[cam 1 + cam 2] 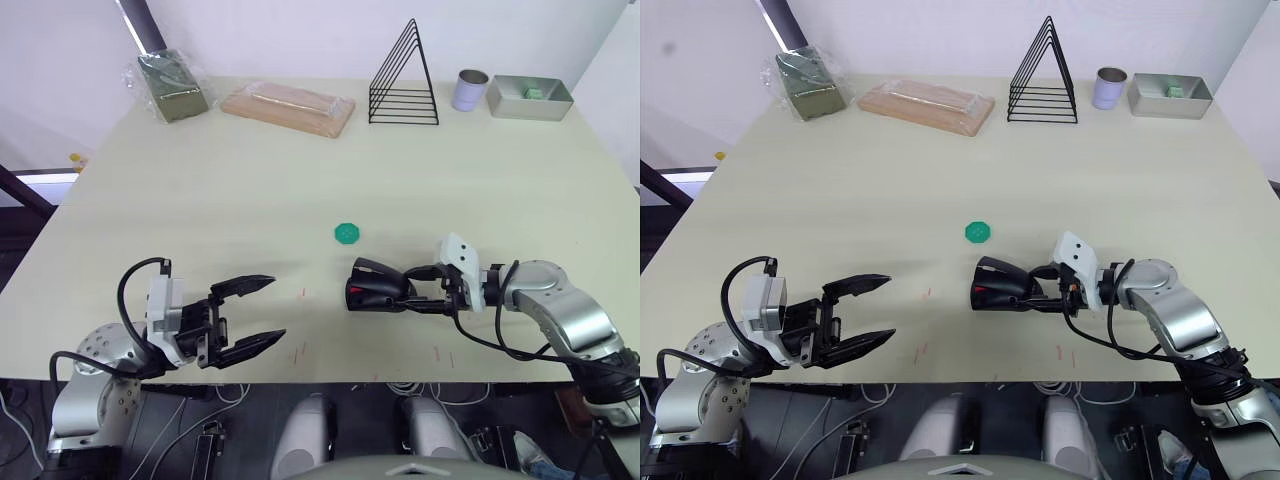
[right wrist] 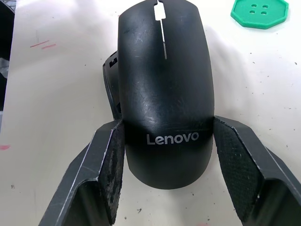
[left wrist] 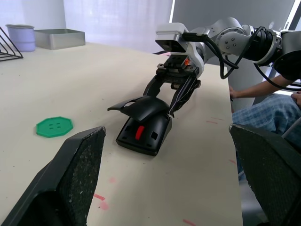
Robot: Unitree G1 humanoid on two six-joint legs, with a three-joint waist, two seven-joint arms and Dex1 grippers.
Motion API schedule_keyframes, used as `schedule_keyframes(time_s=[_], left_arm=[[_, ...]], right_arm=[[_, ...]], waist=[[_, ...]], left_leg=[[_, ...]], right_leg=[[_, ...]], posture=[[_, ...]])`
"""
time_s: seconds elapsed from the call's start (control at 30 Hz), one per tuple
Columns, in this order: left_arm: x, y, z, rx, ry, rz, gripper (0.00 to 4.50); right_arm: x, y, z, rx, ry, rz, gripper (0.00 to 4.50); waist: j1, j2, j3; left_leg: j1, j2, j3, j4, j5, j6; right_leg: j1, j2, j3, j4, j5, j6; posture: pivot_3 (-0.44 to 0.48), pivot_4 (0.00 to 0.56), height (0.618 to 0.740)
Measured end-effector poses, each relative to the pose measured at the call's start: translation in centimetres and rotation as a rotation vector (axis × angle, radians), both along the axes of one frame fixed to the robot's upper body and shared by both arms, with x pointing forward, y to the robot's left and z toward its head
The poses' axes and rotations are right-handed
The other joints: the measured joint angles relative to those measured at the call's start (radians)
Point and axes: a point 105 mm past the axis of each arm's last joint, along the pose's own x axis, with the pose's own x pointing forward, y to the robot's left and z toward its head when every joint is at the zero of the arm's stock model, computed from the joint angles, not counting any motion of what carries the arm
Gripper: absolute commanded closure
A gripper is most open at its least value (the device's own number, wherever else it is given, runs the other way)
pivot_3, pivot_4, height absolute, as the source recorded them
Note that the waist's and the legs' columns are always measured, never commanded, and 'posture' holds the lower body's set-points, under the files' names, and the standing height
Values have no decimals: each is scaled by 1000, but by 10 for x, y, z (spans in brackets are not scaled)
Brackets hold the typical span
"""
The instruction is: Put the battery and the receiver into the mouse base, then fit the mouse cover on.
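From the head camera, the right gripper [image 1: 418, 290] clasped the mouse cover [image 1: 375, 272] above the mouse base [image 1: 372, 296] near the table's [image 1: 250, 180] front edge; its long axis ran left-right. The left gripper [image 1: 262, 312] hung spread wide, empty. In the left wrist view, the cover [image 3: 141, 106] sat tilted over the red-marked base [image 3: 143, 134]. In the right wrist view, both fingers [image 2: 110, 165] pressed the cover's [image 2: 162, 89] logo end

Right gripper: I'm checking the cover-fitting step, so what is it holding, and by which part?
The right gripper grips the mouse cover by its two sides at the logo end, over the mouse base. The left gripper holds nothing.
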Motion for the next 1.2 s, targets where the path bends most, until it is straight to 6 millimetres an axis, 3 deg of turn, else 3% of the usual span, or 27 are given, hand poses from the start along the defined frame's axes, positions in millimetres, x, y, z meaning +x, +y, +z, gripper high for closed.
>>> schedule_keyframes(time_s=[0.2,0.4,0.53,0.7,0.9,1.2], left_arm=[[0,0,0,2,-1,3,0],[1,0,1,3,-4,2,0],[1,0,1,6,-7,1,0],[2,0,2,7,-9,6,0],[3,0,2,7,-9,15,0],[2,1,0,7,0,20,0]], right_arm=[[0,0,5,-9,-16,10,1989],[-2,21,60,-74,-197,122,1989],[-13,36,61,-203,-141,192,1989],[-17,39,60,-300,-114,213,1989],[-11,31,44,-397,-82,174,1989],[-1,19,38,-451,-91,128,1989]], waist=[[0,0,0],[-2,0,0],[1,0,0],[0,0,0],[-1,0,0],[-1,0,0]], left_leg=[[0,1,0,0,0,0],[1,3,0,0,0,0],[1,3,0,0,0,0],[1,2,0,0,0,0],[1,1,0,0,0,0],[1,1,0,0,0,0]], right_leg=[[0,1,1,0,0,0],[0,4,1,1,0,0],[0,2,1,1,0,0],[0,0,1,0,0,0],[0,-3,1,0,0,0],[0,-4,1,0,0,0]], posture=[[0,150,740],[0,150,740],[0,150,740],[0,150,740],[0,150,740],[0,150,740]])
